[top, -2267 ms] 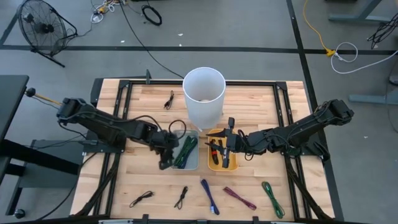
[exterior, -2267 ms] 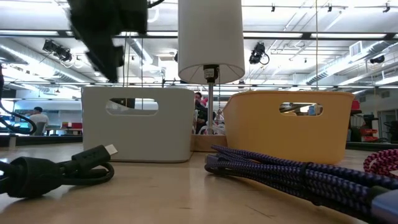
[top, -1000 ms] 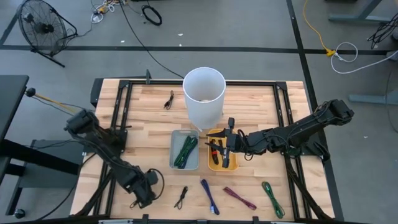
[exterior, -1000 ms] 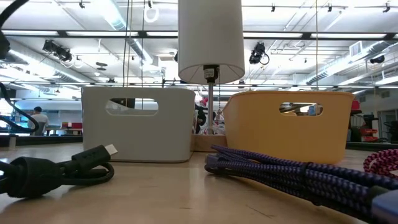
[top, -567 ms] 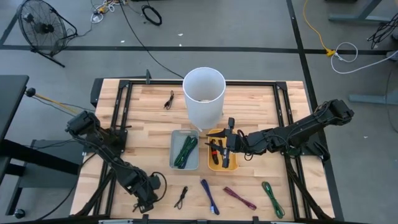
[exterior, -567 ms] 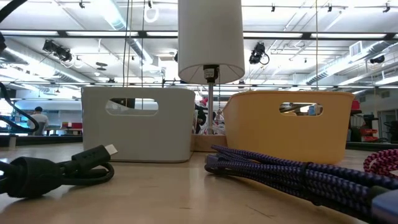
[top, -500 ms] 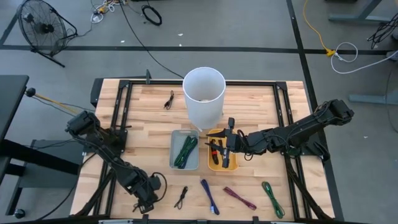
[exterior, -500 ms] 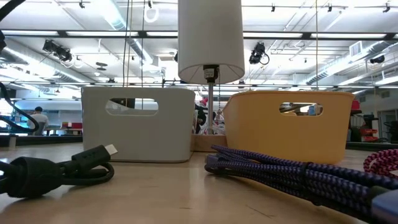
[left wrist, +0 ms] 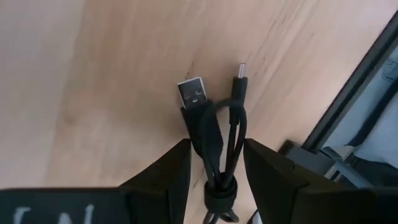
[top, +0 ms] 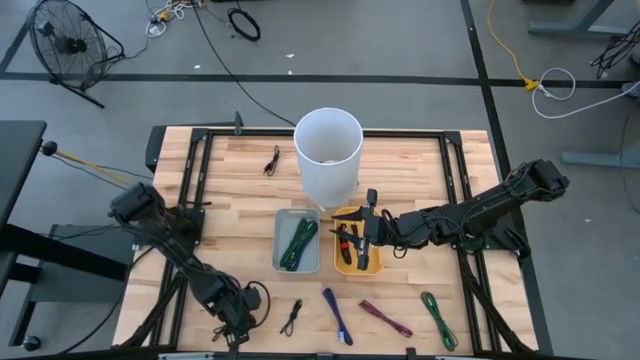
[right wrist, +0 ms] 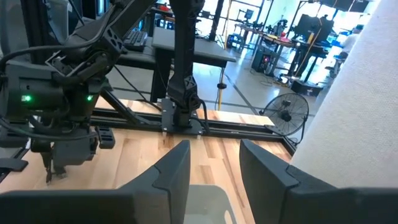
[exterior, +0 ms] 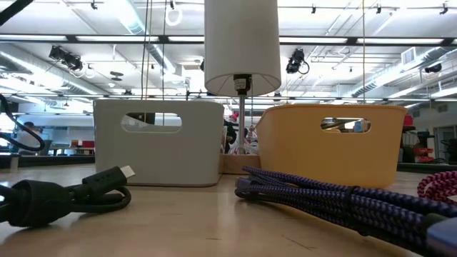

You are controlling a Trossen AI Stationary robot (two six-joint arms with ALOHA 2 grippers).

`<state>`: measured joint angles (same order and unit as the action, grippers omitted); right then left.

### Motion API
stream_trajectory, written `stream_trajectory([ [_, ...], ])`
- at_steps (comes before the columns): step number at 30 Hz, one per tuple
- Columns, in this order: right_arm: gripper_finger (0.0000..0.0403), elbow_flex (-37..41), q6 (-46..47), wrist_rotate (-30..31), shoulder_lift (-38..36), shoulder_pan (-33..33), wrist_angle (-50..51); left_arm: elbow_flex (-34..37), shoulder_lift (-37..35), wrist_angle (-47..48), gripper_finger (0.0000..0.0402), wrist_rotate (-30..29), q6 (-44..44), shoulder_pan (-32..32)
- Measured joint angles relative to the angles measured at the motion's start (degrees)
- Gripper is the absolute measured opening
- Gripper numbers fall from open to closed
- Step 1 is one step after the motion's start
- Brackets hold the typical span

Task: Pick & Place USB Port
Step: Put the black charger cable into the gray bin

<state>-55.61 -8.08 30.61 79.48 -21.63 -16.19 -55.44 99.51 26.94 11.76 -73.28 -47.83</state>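
At the table's near-left corner in the high view, the left gripper [top: 238, 325] hangs low over a small black bundled cable [top: 231, 318]. The grey bin [top: 281, 243] already holds a green cable [top: 299, 243], and the yellow bin [top: 341, 264] holds dark and red hand tools. Another black cable [top: 291, 317], a blue one [top: 336, 315], a purple one [top: 385, 319] and a second green one [top: 437, 319] lie loose along the near edge, so sorting looks partly done with several picks left. The right gripper [top: 366, 226] waits over the yellow bin.

Low view: the grey and yellow bins stand side by side behind the black and blue cables; neither gripper shows.

Left wrist view: the jaws stand parted, a finger [left wrist: 166, 176] on each side of the black cable's tied middle. I cannot tell whether they touch it, and it is not yet gripped.

Right wrist view: jaws parted, nothing between them.
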Motion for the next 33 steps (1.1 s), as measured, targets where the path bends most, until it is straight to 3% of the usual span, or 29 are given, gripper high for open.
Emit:
stream_trajectory([
  [7,0.0141,0.0,-0.5,0.0,0.0,0.0,-0.1,0.0,1.5,-0.8,0.0146,0.4,2.9,0.1],
  [13,0.0141,0.0,-0.5,0.0,0.0,0.1,-0.3,0.0,1.6,0.0,0.0063,1.2,7.7,1.4],
  [22,0.0141,0.0,-0.4,0.0,0.0,0.1,-0.2,-0.5,1.7,1.5,0.0061,1.2,11.3,3.3],
  [28,0.0141,0.0,-0.4,0.0,0.0,0.2,-0.3,-8.6,0.7,13.6,0.0010,-6.9,20.1,5.4],
  [33,0.0141,0.0,-0.4,0.0,0.0,0.2,-0.3,-18.4,-0.5,30.1,0.0005,-17.9,25.8,7.1],
])
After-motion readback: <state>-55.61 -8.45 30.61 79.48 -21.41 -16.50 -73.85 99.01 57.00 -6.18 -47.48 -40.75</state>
